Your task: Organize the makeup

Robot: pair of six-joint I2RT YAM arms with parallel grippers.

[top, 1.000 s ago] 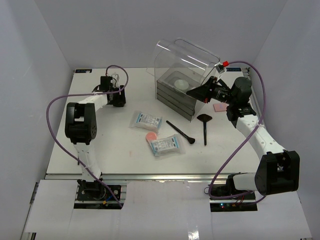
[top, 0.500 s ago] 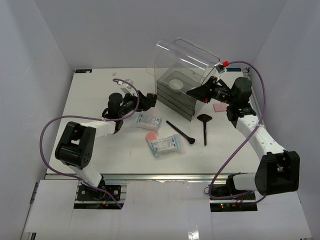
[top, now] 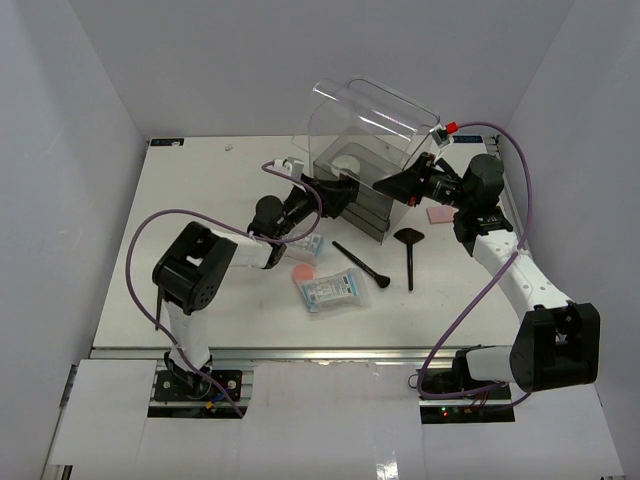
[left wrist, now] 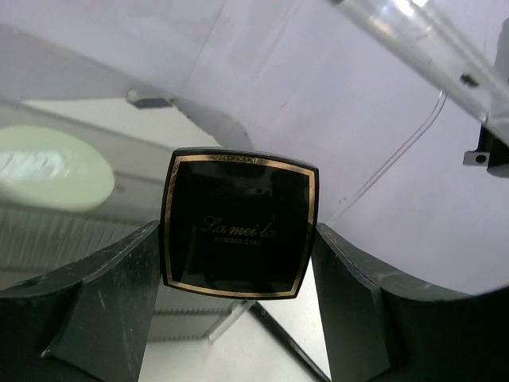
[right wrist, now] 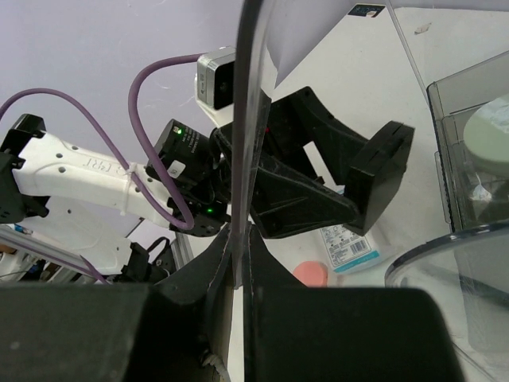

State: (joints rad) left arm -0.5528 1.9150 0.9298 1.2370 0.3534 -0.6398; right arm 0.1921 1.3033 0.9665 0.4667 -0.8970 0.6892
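Here, left tool [left wrist: 238, 243] clamped on black compact [left wrist: 238, 211], right tool [right wrist: 241, 259] pinching clear lid [right wrist: 250, 79] edge

The white table [top: 180, 290] has a clear box [top: 368, 218] at the back. In front lie a blue-and-white packet [top: 330, 290], a second packet [top: 305, 245] partly hidden, and a round pink puff [top: 302, 271] between them. To the right are a thin black brush [top: 362, 265], a fan brush [top: 409, 255] and a square pink puff [top: 441, 214]. A tiny white bit [top: 229, 147] far back may be a scrap.
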